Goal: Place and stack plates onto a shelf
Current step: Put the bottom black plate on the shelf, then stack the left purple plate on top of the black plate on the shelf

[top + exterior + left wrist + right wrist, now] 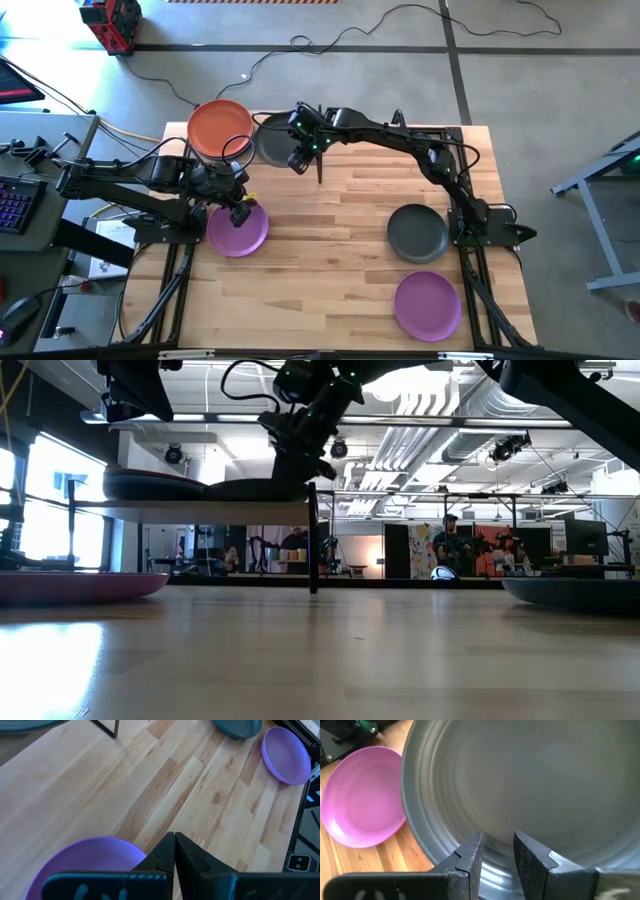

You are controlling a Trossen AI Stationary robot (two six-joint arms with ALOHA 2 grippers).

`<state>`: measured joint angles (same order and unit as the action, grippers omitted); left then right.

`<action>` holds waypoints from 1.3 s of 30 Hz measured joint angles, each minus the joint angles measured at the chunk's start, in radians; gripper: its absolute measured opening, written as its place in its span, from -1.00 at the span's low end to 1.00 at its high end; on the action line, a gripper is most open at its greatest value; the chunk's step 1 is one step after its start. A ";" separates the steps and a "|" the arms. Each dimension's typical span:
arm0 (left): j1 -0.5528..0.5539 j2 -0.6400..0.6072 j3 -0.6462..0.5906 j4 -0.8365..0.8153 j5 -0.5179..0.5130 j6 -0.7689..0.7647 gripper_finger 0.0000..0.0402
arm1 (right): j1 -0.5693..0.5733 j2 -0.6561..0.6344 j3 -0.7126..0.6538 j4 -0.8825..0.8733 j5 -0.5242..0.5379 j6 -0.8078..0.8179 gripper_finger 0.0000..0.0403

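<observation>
Over the shelf (210, 510), a dark grey plate (535, 790) is faced by the right gripper (497, 852), jaws parted just above its rim, nothing clamped. Beside it an orange plate (220, 125) is sat. The left gripper (174, 855) is pinched together above a purple plate (87, 862).

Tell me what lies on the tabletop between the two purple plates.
Only bare wood. In the high view the stretch from the left purple plate to the right purple plate holds nothing; the dark grey plate sits beside that line.

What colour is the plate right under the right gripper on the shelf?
Dark grey plate; it shows best in the right wrist view, filling most of the frame.
</observation>
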<state>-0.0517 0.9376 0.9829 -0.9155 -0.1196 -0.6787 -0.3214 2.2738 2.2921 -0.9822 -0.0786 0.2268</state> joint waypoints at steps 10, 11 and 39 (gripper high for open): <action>0.000 0.000 0.000 0.000 0.000 0.001 -1.00 | -0.001 0.033 0.001 0.055 -0.002 0.000 -0.53; 0.000 0.000 0.000 -0.001 0.001 0.001 -1.00 | -0.001 0.034 0.001 0.053 -0.002 0.005 -0.53; 0.000 0.000 0.000 -0.002 0.001 0.001 -1.00 | -0.005 -0.002 0.063 0.113 -0.096 0.039 -0.53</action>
<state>-0.0517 0.9379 0.9829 -0.9176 -0.1186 -0.6776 -0.3267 2.2716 2.3550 -0.8696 -0.1747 0.2653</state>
